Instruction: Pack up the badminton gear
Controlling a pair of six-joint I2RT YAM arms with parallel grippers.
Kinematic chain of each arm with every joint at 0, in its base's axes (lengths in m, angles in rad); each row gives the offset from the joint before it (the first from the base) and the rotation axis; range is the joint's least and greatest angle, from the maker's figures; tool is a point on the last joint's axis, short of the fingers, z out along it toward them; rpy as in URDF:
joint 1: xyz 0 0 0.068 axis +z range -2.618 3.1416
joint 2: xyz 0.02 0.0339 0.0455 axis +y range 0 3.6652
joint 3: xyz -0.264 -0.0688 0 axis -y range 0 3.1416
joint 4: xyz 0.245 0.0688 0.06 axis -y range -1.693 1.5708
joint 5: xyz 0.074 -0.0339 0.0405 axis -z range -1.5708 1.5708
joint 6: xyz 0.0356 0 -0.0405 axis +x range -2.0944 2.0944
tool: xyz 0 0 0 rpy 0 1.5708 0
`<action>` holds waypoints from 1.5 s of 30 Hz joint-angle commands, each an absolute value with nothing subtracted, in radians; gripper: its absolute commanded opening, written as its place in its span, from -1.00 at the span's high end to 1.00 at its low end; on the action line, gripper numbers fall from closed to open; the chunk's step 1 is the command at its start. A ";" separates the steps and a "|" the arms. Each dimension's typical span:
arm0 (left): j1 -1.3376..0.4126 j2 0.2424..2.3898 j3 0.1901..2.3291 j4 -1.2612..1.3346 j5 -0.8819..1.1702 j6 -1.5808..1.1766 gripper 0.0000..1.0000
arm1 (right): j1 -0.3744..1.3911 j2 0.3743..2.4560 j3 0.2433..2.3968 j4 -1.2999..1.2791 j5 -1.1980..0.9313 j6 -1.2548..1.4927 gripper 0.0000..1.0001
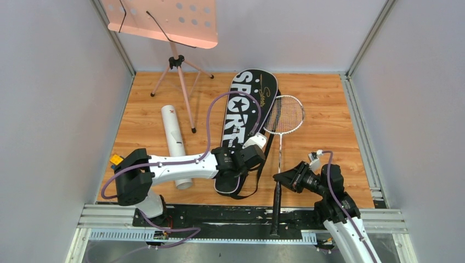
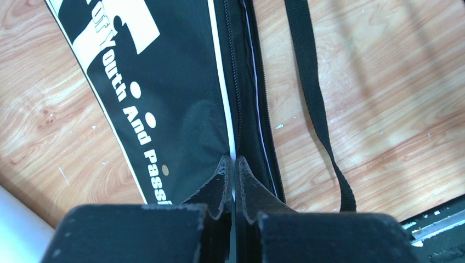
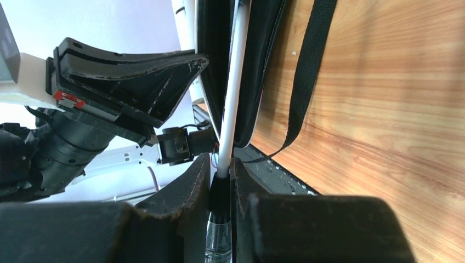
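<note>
At the far left stands the pink music stand (image 1: 175, 22). It doesn't belong to the job, so leave it.

Next comes the white tube (image 1: 174, 137), lying on the table (image 1: 329, 109) left of the bag, with your left arm crossing over its near end. You cannot tell whether anything is inside it.

Your left gripper (image 2: 234, 161) has its jaws pressed fully together on the near right edge of the black bag (image 1: 249, 98). They pinch the white piping beside the zip, most likely to lift that lip and make a mouth. Whether the bag is unzipped, or what it holds, the views do not show. Its strap (image 2: 312, 93) lies loose on the wood to the right.

Just right of the bag lies the racket (image 1: 285, 115), head far and handle reaching over the near rail. Your right gripper (image 3: 220, 170) is clamped on the thin shaft where it meets the black grip, a hold that should let you steer the head toward the bag. Only this one racket shows.
</note>
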State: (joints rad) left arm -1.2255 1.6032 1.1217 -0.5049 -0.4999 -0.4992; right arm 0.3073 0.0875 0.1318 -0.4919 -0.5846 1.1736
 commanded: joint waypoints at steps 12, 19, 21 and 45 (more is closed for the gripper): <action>-1.224 1.493 1.047 -0.370 -0.427 -0.437 1.00 | 0.314 0.158 0.056 -0.251 -0.857 1.100 1.00; -1.224 1.424 0.981 -0.304 -0.401 -0.415 1.00 | 0.315 0.265 0.070 -0.196 -0.921 1.035 1.00; -1.224 1.403 0.966 -0.287 -0.402 -0.405 1.00 | 0.316 0.288 0.082 -0.221 -0.923 1.002 1.00; -1.225 1.352 0.918 -0.160 -0.271 -0.277 1.00 | 0.320 0.305 0.119 -0.204 -0.976 0.997 1.00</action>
State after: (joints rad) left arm -1.2221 1.4071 0.9279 -0.2691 -0.3576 -0.3332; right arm 0.3134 0.3237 0.0788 -0.2928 -1.0111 0.9905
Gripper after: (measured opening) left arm 0.007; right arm 0.157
